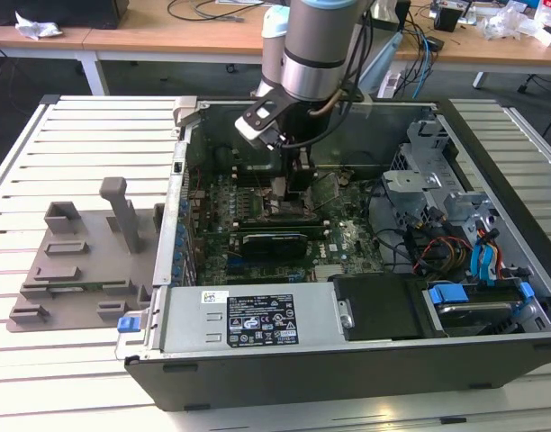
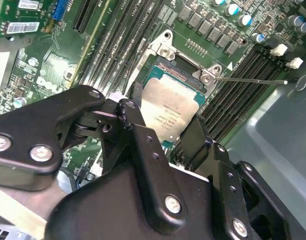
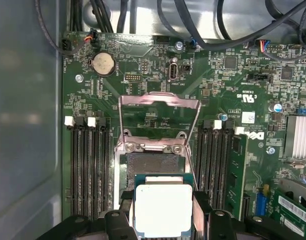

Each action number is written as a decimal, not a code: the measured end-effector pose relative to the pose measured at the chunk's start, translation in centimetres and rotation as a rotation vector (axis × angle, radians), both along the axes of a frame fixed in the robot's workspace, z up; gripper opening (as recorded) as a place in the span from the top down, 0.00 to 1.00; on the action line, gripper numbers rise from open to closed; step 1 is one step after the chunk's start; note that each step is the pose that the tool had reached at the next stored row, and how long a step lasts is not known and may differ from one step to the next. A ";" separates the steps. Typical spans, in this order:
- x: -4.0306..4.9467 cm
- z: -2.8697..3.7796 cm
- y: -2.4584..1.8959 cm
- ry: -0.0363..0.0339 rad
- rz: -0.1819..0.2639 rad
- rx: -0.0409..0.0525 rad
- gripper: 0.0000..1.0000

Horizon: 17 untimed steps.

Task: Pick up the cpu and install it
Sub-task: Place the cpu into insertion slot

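I have the gripper (image 2: 167,116) low inside the open computer case (image 1: 347,364), right over the socket (image 3: 150,165) on the green board (image 3: 228,95). Its black fingers (image 2: 195,132) are pressed on two opposite edges of the cpu (image 3: 163,210), so the silver top faces up and the underside is free. I judge this grip is chosen so that the cpu stays flat and nothing touches the contact side.

In the first wrist view the cpu covers one end of the socket, and the dark bed of the socket is bare at the end towards the hinge. I judge it is carried above the socket and not seated, but I cannot tell how high it is.

The metal frame (image 3: 159,117) of the socket is lifted on its hinge and leans away from the bed, which leaves the way down open. The thin lever (image 2: 253,80) sticks out sideways from the socket, clear of the fingers. Long memory slots (image 3: 90,165) run close on both sides of the socket, so there is little room for the fingers. A round battery (image 3: 103,63) and loose cables (image 3: 183,20) lie beyond the hinge, well apart. In the exterior view the arm (image 1: 316,45) comes down from above the socket, and a grey plastic tray (image 1: 77,261) lies outside the case.
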<state>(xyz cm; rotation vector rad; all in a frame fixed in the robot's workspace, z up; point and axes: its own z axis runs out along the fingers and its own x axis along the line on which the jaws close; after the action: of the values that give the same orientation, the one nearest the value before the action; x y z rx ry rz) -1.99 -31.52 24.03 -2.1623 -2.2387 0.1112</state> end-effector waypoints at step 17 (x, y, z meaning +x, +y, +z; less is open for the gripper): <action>0.00 -1.08 1.49 -0.0001 -0.001 -0.0022 0.45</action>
<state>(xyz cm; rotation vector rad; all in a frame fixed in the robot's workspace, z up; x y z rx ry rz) -1.99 -30.04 22.95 -2.1640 -2.2391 0.1136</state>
